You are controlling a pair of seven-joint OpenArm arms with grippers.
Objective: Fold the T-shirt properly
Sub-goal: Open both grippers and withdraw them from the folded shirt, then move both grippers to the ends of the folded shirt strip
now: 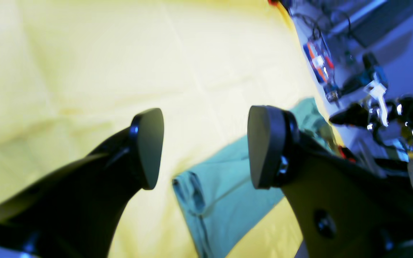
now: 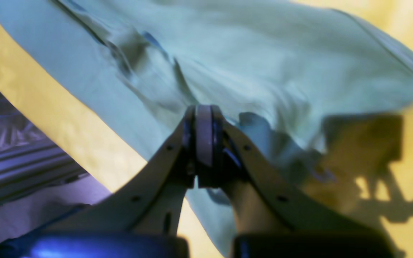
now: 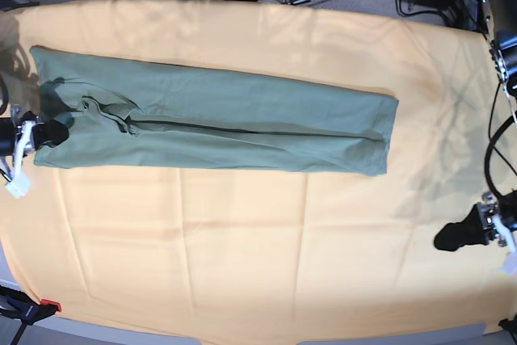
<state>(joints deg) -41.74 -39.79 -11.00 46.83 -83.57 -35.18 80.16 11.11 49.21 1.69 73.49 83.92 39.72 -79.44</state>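
At the base view's left edge, the right gripper (image 3: 48, 131) is clenched on the collar end of the T-shirt (image 3: 218, 123); its wrist view shows the jaws pressed together with green cloth bunched just ahead of them. The shirt stretches away from that claw as a long sage band, both sides already folded in along a centre seam, lying across the orange-yellow table cloth (image 3: 242, 248). This looks like the start of the lengthwise fold: the held end likely has to be lifted and carried toward the hem. Far right, the left gripper (image 1: 206, 147) hangs released, jaws wide, with bare table cloth beneath it.
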